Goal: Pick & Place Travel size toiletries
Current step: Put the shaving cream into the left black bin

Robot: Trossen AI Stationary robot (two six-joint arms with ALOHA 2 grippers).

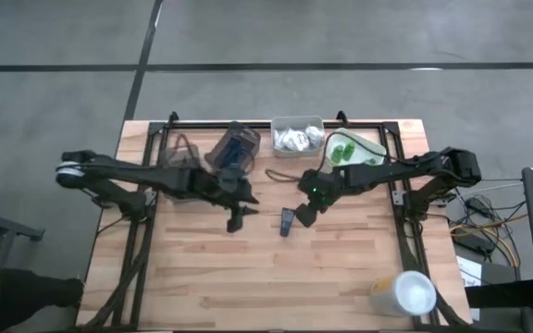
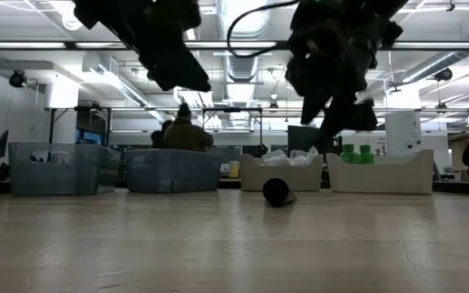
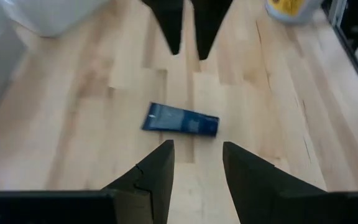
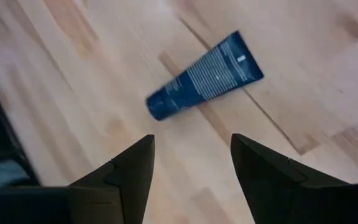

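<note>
A dark navy flat tube [image 1: 287,222] lies flat on the wooden table, and nothing touches it. It also shows as the tube [image 3: 180,120], the tube [image 4: 204,76] and, cap end on, the tube [image 2: 277,192]. My right gripper [image 1: 302,215] [image 4: 191,152] hangs open just right of the tube, above the table. My left gripper [image 1: 236,221] [image 3: 197,158] is open to the tube's left and points toward it. White packets fill a tray [image 1: 297,137]; green bottles stand in a white tray [image 1: 354,150].
Along the far edge stand a grey tray [image 1: 179,153] and a tray with dark items [image 1: 237,148]. A big white cup [image 1: 405,294] sits at the near right corner. Bare wood lies between the tube and the near edge. People show in the room behind [image 2: 186,130].
</note>
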